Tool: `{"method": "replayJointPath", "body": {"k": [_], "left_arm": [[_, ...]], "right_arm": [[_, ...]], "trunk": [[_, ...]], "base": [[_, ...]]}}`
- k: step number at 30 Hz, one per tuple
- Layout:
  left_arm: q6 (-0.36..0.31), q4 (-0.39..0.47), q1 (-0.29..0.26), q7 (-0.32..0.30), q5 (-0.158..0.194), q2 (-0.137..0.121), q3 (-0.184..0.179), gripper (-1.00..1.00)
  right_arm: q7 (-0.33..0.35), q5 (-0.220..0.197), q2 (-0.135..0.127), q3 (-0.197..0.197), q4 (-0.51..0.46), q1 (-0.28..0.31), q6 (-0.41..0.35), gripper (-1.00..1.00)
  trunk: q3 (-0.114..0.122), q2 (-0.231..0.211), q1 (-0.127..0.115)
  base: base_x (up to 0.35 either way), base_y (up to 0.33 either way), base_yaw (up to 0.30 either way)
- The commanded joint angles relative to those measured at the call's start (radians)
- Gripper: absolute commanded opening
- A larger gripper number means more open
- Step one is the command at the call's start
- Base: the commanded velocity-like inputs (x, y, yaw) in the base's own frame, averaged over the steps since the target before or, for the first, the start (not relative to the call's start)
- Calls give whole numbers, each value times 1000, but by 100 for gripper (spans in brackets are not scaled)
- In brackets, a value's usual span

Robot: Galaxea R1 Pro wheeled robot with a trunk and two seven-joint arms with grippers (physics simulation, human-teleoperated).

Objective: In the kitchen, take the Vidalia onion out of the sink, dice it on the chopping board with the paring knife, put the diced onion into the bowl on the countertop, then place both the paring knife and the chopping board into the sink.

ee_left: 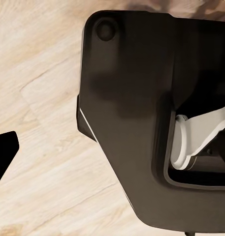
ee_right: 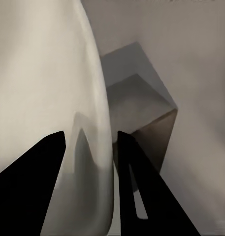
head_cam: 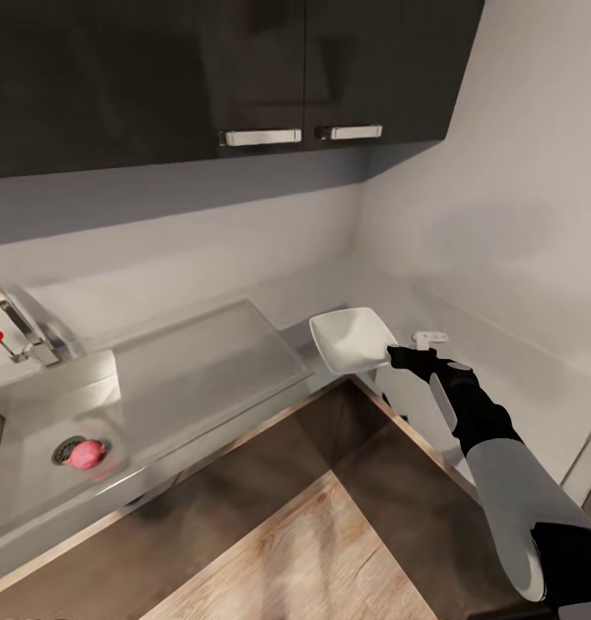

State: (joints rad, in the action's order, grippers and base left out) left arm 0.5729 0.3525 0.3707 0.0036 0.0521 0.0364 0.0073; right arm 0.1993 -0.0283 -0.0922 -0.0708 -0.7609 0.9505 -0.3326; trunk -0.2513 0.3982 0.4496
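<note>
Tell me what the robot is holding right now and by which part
The right claw holds the white bowl by its rim, one finger inside the wall and one outside, lifted beyond the sink.

Grey countertop [head_cam: 244, 362] w/ sink [head_cam: 37, 430]; Vidalia onion [head_cam: 86, 454] by drain.

No text, label, brand, number or sign can be read in any of the three views.
</note>
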Motion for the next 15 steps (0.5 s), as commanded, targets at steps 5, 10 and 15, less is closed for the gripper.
{"method": "replayJointPath", "body": {"k": [5, 10, 15], "left_arm": [[1, 2, 1, -1, 6, 0, 0, 100], [1, 0, 1, -1, 6, 0, 0, 100], [1, 0, 1, -1, 6, 0, 0, 100]], "right_arm": [[5, -4, 0, -3, -1, 1, -6, -100], [5, -4, 0, -3, -1, 1, -6, -100], [5, -4, 0, -3, -1, 1, -6, -100]], "trunk": [[6, 2, 0], [14, 2, 0], [22, 2, 0]], "base": [[-180, 0, 0], [-243, 45, 0], [-261, 138, 0]]}}
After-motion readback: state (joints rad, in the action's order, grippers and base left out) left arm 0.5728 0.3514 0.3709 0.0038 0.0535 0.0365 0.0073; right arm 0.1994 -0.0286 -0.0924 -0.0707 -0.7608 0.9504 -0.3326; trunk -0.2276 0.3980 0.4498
